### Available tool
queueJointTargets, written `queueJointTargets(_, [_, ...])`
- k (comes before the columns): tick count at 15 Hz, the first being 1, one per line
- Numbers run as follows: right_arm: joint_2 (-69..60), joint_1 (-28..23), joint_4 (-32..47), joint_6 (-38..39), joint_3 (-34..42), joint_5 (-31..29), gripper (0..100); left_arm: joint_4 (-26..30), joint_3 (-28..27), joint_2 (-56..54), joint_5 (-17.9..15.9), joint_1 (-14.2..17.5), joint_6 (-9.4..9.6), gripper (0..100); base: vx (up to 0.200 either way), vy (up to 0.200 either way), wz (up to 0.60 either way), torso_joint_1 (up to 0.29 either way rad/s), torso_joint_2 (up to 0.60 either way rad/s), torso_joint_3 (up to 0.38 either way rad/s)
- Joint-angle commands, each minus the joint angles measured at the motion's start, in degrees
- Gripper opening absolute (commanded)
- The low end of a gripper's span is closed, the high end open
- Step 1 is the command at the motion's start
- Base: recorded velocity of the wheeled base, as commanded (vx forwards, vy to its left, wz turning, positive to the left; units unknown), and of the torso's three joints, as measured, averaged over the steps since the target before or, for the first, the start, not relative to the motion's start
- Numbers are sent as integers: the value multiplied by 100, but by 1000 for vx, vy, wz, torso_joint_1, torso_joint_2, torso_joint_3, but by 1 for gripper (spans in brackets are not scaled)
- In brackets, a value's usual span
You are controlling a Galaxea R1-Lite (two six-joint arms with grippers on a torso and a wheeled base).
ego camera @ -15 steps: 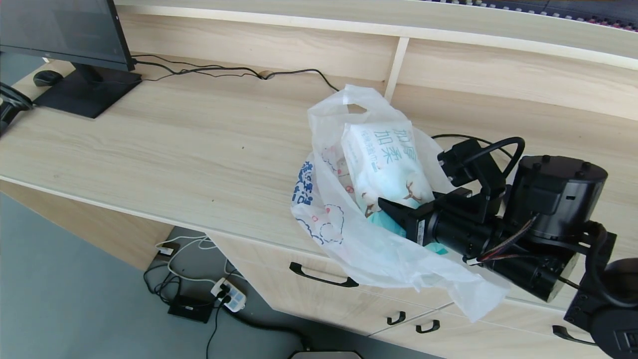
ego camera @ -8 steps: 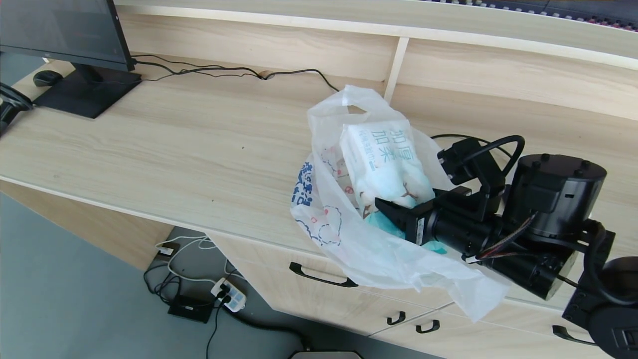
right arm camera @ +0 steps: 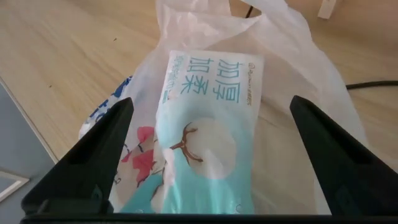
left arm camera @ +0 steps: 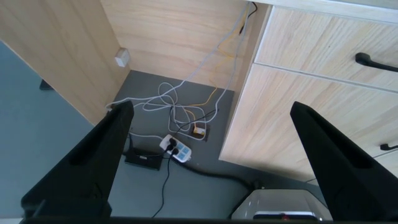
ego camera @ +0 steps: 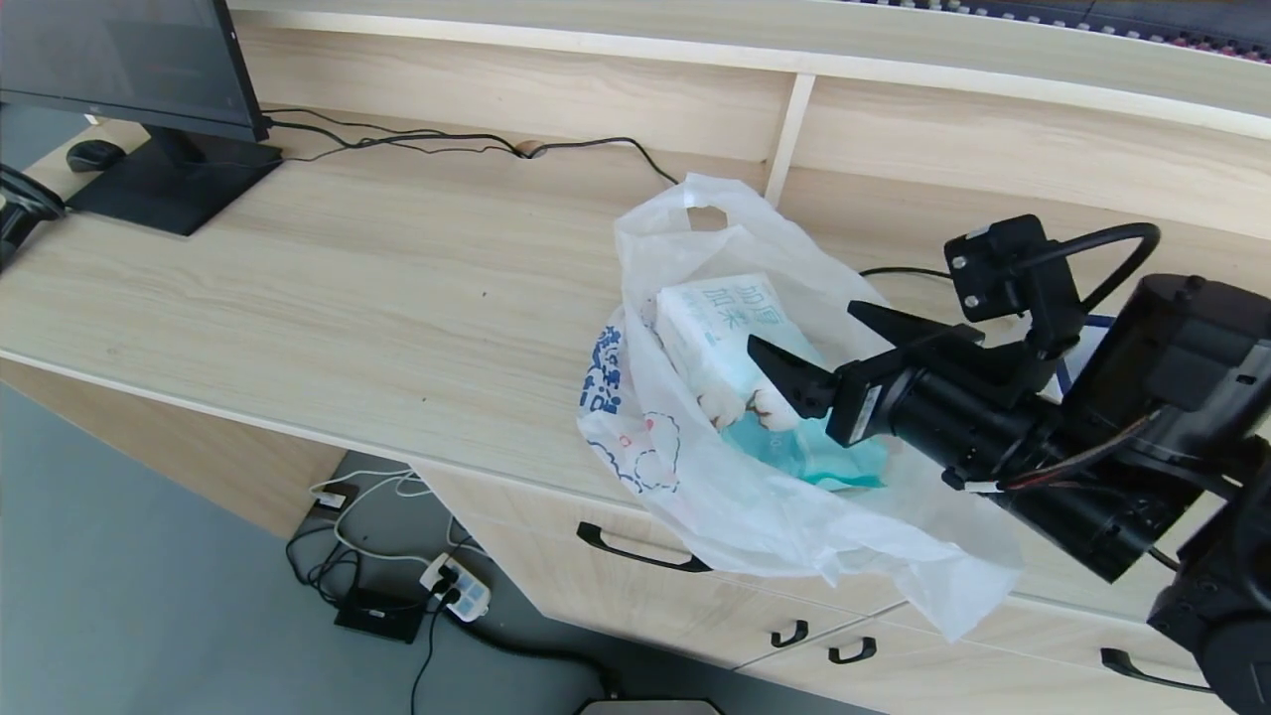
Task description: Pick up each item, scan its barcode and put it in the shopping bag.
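Tissue pack [ego camera: 730, 343], soft, white and teal: lying printed face up inside the shopping bag [ego camera: 715, 497]. Shopping bag, translucent white plastic: slumped on the tabletop [ego camera: 397, 298] at its front edge, mouth open toward the right gripper [ego camera: 802, 326]. Right gripper: fingers spread wide, empty, poised at the bag's mouth just above the pack. Left gripper [left arm camera: 211, 106]: wide open, empty, held high over the floor [left arm camera: 25, 106] beside the drawers [left arm camera: 323, 37]. We judge this pack bagged and released; whether more items await scanning we cannot tell. Monitor [ego camera: 119, 60] and mouse [ego camera: 94, 154]: close together, far left.
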Motion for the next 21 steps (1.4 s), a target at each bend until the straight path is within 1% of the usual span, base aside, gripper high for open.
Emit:
queueJointTargets(1, [-278,109,-628,-244,530,-19,100,4,0,1,1,-1,0,100,0,0,0,0,0,0])
queueJointTargets(2, [-463,144,-1032,-727,688,60,100,4,0,1,1,-1,-9,100,0,0,0,0,0,0])
queueJointTargets(3, [-586,346,-1032,-806,679,130,100,4,0,1,1,-1,-9,100,0,0,0,0,0,0])
queueJointTargets(5, [-691,426,-1041,-956,644,139,100,13,0,1,1,-1,-18,100,-200,0,0,0,2,2])
queueJointTargets(8, [-709,426,-1032,-973,715,148,100,13,0,1,1,-1,-18,100,-200,0,0,12,4,1])
queueJointTargets(10, [-700,390,-1032,-841,882,165,100,4,0,1,1,-1,-18,100,0,0,0,0,0,0])
queueJointTargets(12, [-718,311,-1050,-630,1013,156,100,4,0,1,1,-1,-18,100,0,0,-600,-15,0,7])
queueJointTargets(14, [-753,171,-1067,-595,987,165,100,4,0,1,1,-1,-18,100,0,0,-600,14,12,0])
queueJointTargets(16, [-832,56,-1111,-551,1084,165,100,4,0,1,1,-1,-106,100,0,0,-600,17,7,0])
queueJointTargets(19, [-938,65,-1111,-560,1084,156,100,22,0,1,1,-1,-123,100,0,0,-600,5,2,4])
queueJointTargets(21, [-1069,48,-1102,-472,1154,148,100,13,0,1,1,-1,-88,100,0,0,0,0,0,0])
